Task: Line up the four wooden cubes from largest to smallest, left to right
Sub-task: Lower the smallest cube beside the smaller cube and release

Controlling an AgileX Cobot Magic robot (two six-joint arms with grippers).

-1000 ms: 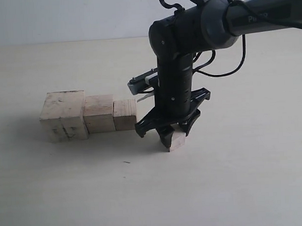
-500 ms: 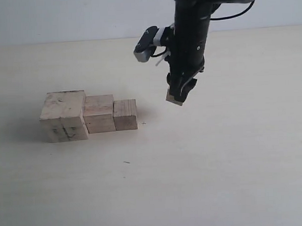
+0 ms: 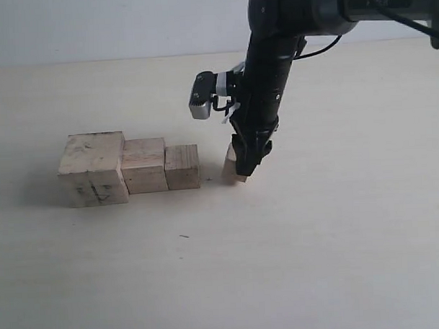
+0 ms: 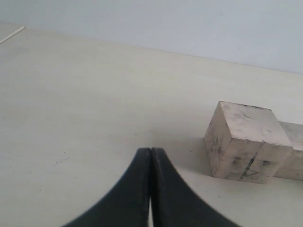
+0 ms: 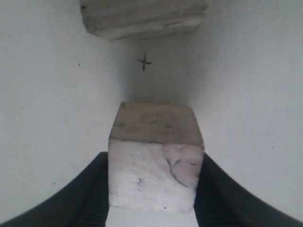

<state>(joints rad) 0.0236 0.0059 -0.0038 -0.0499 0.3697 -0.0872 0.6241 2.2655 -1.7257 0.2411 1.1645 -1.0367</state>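
The big cube (image 3: 93,169) (dark scuffs on its faces) sits at the left end of a row on the table (image 3: 338,261). The second cube (image 3: 144,165) touches its right side. The third cube (image 3: 182,166) touches that one in turn, further from the big cube. The small cube (image 3: 231,169) lies past the third, furthest from the big cube, with a gap between them. The right gripper (image 3: 246,162) points down and clamps the small cube between its fingers (image 5: 92,189); whether the cube rests on the table I cannot tell. A small cross mark (image 5: 144,62) lies in the gap. The left gripper (image 4: 150,152) is pressed closed on nothing, with the big cube ahead of it.
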